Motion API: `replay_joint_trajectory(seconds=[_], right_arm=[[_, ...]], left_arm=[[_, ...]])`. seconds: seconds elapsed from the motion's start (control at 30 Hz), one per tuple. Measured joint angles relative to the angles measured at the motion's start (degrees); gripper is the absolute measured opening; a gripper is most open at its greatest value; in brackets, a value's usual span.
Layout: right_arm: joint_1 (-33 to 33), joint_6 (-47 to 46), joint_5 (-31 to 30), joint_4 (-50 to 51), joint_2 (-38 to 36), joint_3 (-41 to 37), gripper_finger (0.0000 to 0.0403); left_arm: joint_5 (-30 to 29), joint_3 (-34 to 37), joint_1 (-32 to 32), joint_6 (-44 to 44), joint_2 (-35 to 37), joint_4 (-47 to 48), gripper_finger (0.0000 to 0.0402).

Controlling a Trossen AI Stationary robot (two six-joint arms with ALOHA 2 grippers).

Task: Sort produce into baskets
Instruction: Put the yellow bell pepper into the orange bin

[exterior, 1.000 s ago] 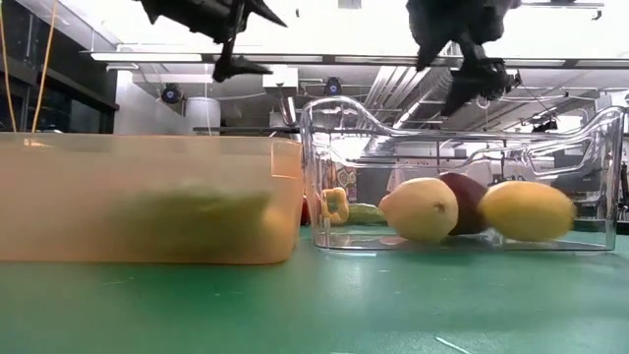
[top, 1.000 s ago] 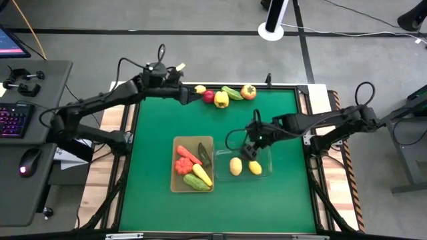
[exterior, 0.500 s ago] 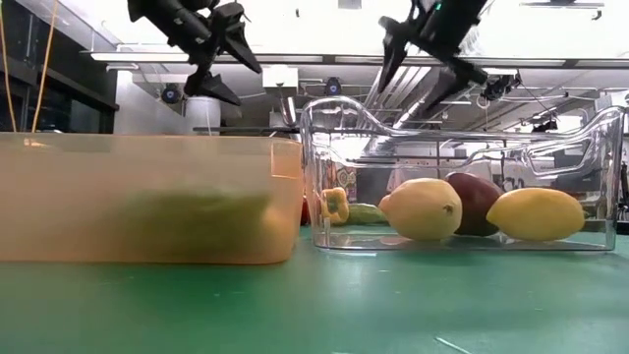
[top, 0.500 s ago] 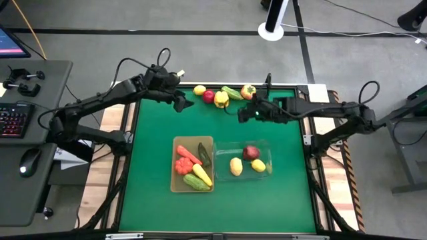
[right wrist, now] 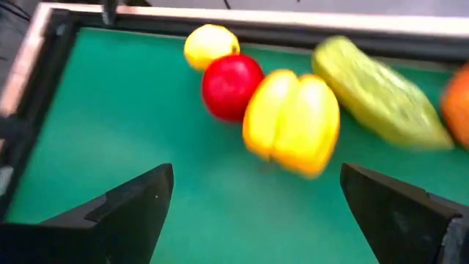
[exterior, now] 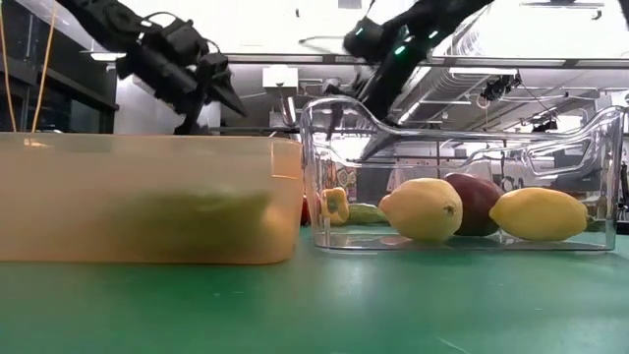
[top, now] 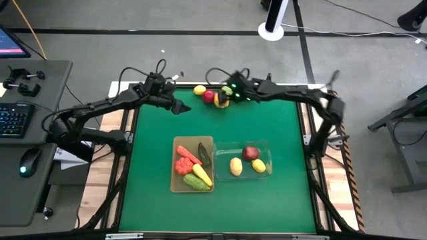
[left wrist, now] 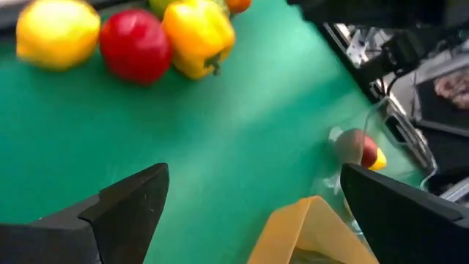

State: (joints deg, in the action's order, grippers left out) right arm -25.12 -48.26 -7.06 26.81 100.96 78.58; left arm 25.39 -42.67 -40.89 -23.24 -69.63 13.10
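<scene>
Both arms reach toward the table's far edge, left hand (top: 179, 107) and right hand (top: 230, 97) each open and empty.

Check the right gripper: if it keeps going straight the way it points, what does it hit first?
Most likely the yellow pepper: it sits centred ahead of the open right gripper, with the red apple just beside it. Depth is unclear.

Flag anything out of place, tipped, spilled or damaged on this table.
Nothing stands out. The tan basket and clear basket sit upright side by side with produce inside; the lemon, apple and yellow pepper at the far edge simply await sorting.
</scene>
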Motion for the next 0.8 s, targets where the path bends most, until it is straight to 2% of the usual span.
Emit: replay_joint_trajectory(seconds=[0.1, 0.23, 0.33, 0.43, 0.57, 0.8], right_arm=[[-2.0, 3.9, 0.3, 1.4, 7.7, 7.9, 0.0383], [-3.9, 6.0, 0.2, 12.8, 16.5, 18.9, 0.0383], [-4.3, 8.2, -2.1, 18.4, 21.1, 25.3, 0.0383], [-4.5, 8.7, -1.5, 20.9, 24.4, 30.2, 0.0383], [-4.2, 8.3, -0.1, 25.2, 27.7, 33.2, 0.0383], [-2.7, 6.6, -2.0, 26.3, 29.4, 30.8, 0.0383]], left_arm=[[-0.2, 1.9, 0.0, -2.3, 0.0, -1.2, 0.039], [-0.4, 2.7, 0.8, -4.4, 0.0, -1.2, 0.039], [-0.7, 2.7, 1.4, -5.1, 0.0, -2.7, 0.039], [-1.1, 2.7, 1.7, -6.6, 0.0, -4.4, 0.039], [-2.6, 2.6, 1.7, -7.8, 0.0, -4.6, 0.039], [-4.1, 2.6, 1.7, -8.1, 0.0, -4.5, 0.039]])
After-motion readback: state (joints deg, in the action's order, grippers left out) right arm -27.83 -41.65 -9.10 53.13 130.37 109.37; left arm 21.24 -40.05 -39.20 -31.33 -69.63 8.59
